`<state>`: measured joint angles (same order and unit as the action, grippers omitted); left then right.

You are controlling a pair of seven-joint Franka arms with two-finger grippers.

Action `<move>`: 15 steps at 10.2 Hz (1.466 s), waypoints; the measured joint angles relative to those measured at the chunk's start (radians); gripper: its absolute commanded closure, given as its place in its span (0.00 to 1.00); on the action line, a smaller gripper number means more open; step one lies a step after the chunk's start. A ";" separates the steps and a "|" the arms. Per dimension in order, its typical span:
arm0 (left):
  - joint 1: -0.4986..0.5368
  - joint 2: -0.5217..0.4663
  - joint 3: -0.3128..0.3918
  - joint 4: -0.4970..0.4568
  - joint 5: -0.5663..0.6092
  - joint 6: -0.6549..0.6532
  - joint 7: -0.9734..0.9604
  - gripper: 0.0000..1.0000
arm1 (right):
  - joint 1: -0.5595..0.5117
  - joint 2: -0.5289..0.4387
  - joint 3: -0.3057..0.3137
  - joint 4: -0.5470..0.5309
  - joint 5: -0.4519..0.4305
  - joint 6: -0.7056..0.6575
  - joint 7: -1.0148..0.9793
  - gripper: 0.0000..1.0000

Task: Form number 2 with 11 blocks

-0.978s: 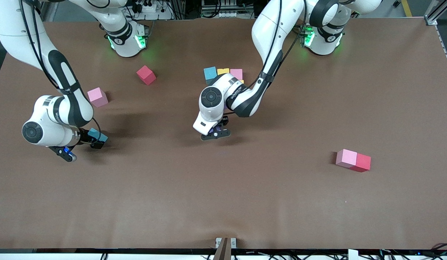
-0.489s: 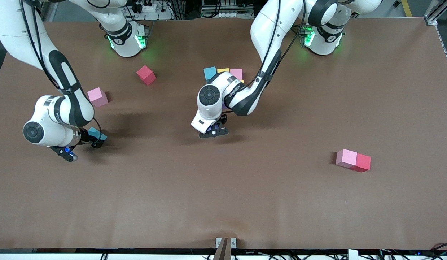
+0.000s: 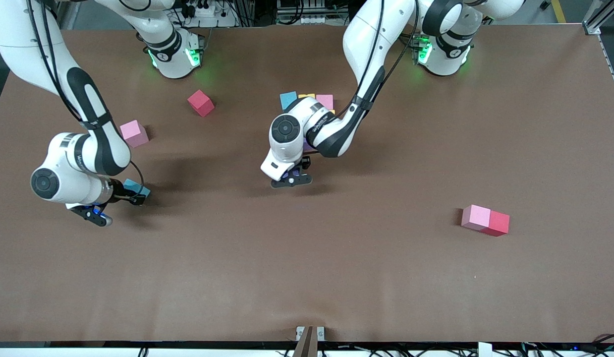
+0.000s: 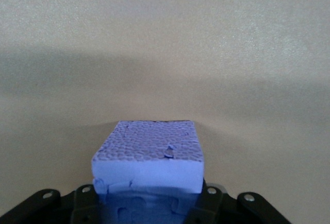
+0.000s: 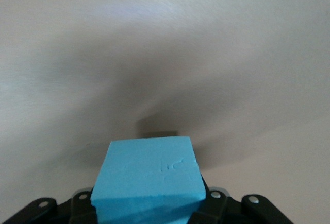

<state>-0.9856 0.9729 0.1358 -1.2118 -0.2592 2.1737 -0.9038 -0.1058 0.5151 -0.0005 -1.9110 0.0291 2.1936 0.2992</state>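
Observation:
My left gripper (image 3: 292, 177) is shut on a purple block (image 3: 292, 173), just above the table's middle. In the left wrist view the purple block (image 4: 149, 154) fills the jaws of the left gripper (image 4: 149, 203). My right gripper (image 3: 132, 197) is closing on a cyan block (image 3: 137, 189), low over the table toward the right arm's end. The cyan block (image 5: 147, 175) sits between the jaws of the right gripper (image 5: 147, 206), its shadow on the table beneath. A cyan block (image 3: 288, 99), a yellow block (image 3: 307, 95) and a pink block (image 3: 325, 101) form a row, partly hidden by the left arm.
A pink block (image 3: 134, 133) lies near the right arm's elbow. A red cube (image 3: 200, 102) sits in front of the right arm's base. Toward the left arm's end, a pink block (image 3: 475, 216) touches another red cube (image 3: 496, 223). A purple sliver (image 3: 307, 145) shows under the left arm.
The right gripper's fingers have started closing on the cyan block, and that hand has shifted slightly. The left gripper has drifted a little toward the row of blocks with the purple block.

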 measured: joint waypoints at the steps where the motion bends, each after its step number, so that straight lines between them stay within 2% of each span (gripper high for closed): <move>1: -0.001 0.000 0.000 0.000 0.000 0.000 0.002 0.45 | 0.006 -0.004 0.008 0.038 0.004 -0.052 -0.029 1.00; 3: -0.001 0.000 0.000 0.000 0.000 -0.001 0.006 0.49 | 0.041 -0.011 0.015 0.083 0.008 -0.097 -0.086 1.00; 9: -0.002 0.000 0.001 0.000 0.000 -0.006 0.083 0.50 | 0.077 -0.010 0.016 0.094 0.009 -0.098 -0.406 1.00; 15: -0.001 0.001 0.017 0.000 0.000 -0.009 0.096 0.49 | 0.168 -0.007 0.020 0.112 0.008 -0.098 -0.491 1.00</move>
<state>-0.9868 0.9734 0.1529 -1.2120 -0.2592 2.1645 -0.8082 0.0626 0.5084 0.0194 -1.7993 0.0372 2.0958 -0.1916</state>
